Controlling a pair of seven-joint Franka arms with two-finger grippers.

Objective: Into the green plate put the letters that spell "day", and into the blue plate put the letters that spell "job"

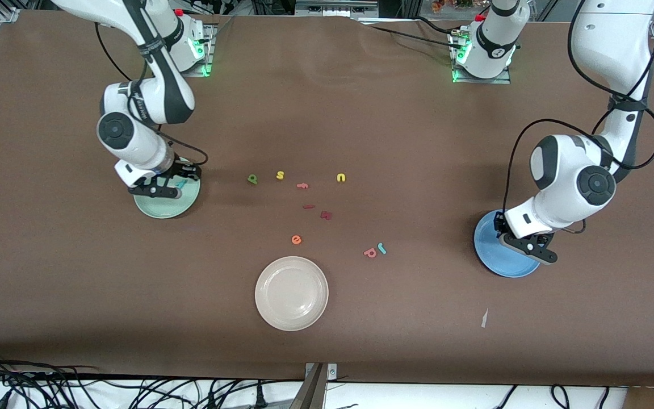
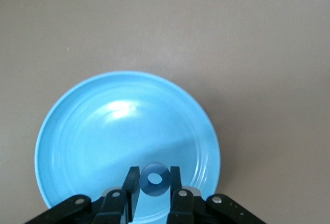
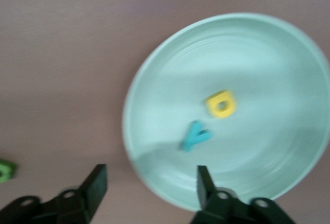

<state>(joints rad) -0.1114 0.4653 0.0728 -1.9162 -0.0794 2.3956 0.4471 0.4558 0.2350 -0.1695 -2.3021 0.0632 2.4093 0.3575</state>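
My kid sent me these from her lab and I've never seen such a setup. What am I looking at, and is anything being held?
Two white robot arms stand at a brown table. One picture looks down from a high camera facing them; the other two come from cameras on the arms' wrists. The left gripper is over the blue plate, shut on a blue ring-shaped o. The right gripper is open over the green plate, where a yellow d and a teal y lie. Small loose letters are scattered mid-table, among them a green a, a pink b and a teal j. A cream plate sits nearer the high camera.
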